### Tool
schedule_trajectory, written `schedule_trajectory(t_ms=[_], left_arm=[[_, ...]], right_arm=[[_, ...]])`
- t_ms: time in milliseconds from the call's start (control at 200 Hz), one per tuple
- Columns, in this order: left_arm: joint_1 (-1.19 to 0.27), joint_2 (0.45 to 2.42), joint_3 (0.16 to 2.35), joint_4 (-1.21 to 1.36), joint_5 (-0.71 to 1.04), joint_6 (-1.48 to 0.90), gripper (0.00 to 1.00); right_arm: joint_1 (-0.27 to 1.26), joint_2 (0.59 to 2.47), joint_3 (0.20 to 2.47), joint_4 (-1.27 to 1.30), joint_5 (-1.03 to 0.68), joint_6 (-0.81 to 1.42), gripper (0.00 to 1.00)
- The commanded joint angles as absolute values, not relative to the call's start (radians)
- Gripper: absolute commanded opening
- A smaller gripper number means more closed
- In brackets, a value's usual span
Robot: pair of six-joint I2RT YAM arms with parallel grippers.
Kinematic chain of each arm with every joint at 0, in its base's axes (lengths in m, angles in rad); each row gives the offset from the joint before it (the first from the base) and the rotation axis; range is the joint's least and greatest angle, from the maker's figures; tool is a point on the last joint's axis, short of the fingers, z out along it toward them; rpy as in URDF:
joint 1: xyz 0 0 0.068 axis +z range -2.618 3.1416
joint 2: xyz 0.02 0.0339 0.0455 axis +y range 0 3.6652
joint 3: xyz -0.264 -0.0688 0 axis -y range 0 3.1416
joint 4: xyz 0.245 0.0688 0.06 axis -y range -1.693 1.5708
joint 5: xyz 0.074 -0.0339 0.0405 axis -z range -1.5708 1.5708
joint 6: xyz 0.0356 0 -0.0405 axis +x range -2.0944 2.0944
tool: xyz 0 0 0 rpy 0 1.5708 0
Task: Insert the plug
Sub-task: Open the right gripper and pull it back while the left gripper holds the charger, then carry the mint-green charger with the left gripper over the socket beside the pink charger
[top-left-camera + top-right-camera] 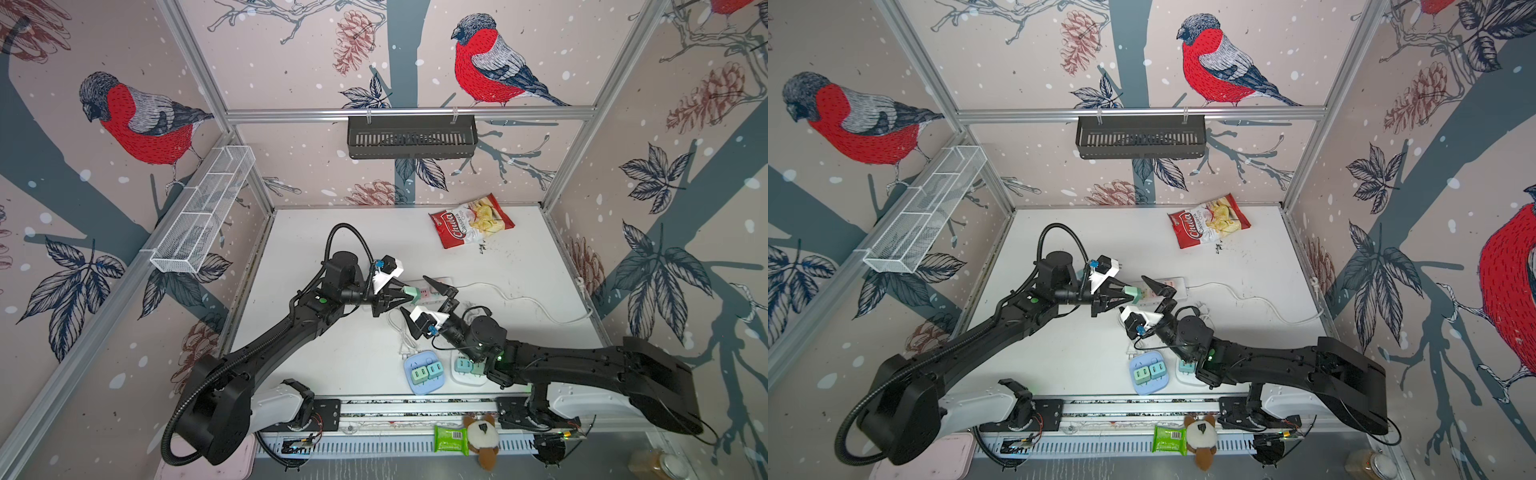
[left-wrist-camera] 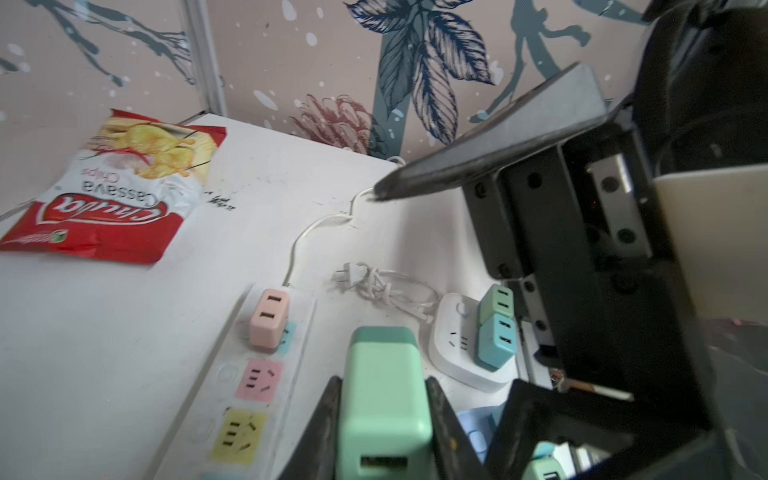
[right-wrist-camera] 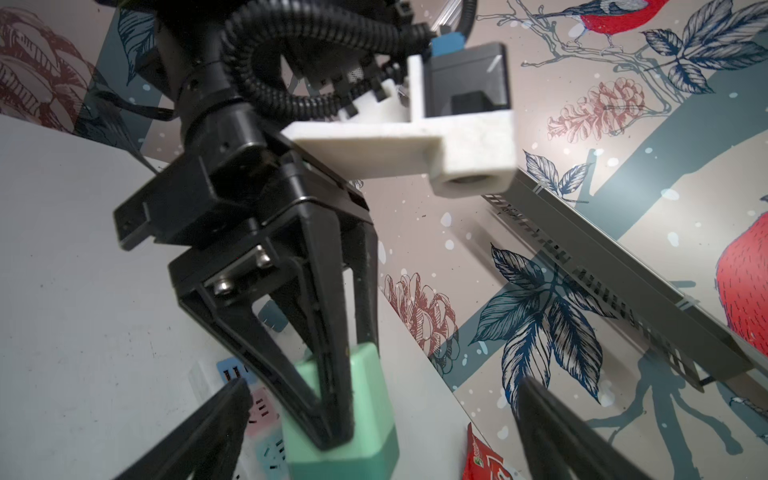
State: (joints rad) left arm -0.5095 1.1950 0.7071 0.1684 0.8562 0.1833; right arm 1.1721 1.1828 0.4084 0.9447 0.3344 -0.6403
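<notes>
left gripper (image 2: 382, 388) clamped on green plug (image 2: 384, 370), poised over the power strip (image 2: 214, 399); right gripper (image 3: 380, 390) spread wide, not touching it. i would square it over a free socket (image 2: 239, 434), then press straight down.

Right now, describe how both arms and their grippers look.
The left arm and right arm are black with white shells at the base. A ribbed black hose loops over the left one. Each wrist carries a white bracket with a black camera and blue connector. The left gripper and right gripper have black, tapered, pointed fingers. A green light glows on each arm.
</notes>
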Motion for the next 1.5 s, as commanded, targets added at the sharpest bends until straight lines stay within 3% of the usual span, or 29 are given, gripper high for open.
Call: schedule_trajectory(t_ms=[0, 230, 335, 490, 821, 1051, 1241, 1496], left_arm=[[-0.504, 1.163, 0.668, 0.26, 0.638, 0.207, 0.0], [-0.5, 1.156, 0.611, 0.272, 0.583, 0.386, 0.0], [-0.518, 1.181, 0.611, 0.202, 0.632, 0.566, 0.0], [-0.541, 1.217, 0.616, 0.18, 0.596, 0.64, 0.0], [-0.558, 1.416, 0.743, 0.06, 0.529, 0.667, 0.0], [-0.568, 1.511, 0.807, 0.022, 0.496, 0.669, 0.0], [-0.592, 1.551, 0.849, 0.007, 0.474, 0.681, 0.0], [-0.639, 1.68, 1.025, -0.131, 0.316, 0.698, 0.0]], right_arm=[[1.169, 1.138, 0.365, 0.96, 0.352, -0.551, 1.0], [1.077, 1.01, 0.273, 0.93, 0.344, -0.422, 1.0], [0.979, 0.951, 0.254, 0.898, 0.344, -0.329, 1.0], [0.768, 0.901, 0.275, 0.801, 0.362, -0.144, 1.0], [0.302, 1.124, 0.407, 0.606, 0.287, 0.266, 1.0], [0.247, 1.284, 0.461, 0.608, 0.34, 0.327, 1.0], [0.23, 1.284, 0.463, 0.601, 0.316, 0.334, 1.0], [0.239, 1.298, 0.482, 0.58, 0.308, 0.327, 1.0]])
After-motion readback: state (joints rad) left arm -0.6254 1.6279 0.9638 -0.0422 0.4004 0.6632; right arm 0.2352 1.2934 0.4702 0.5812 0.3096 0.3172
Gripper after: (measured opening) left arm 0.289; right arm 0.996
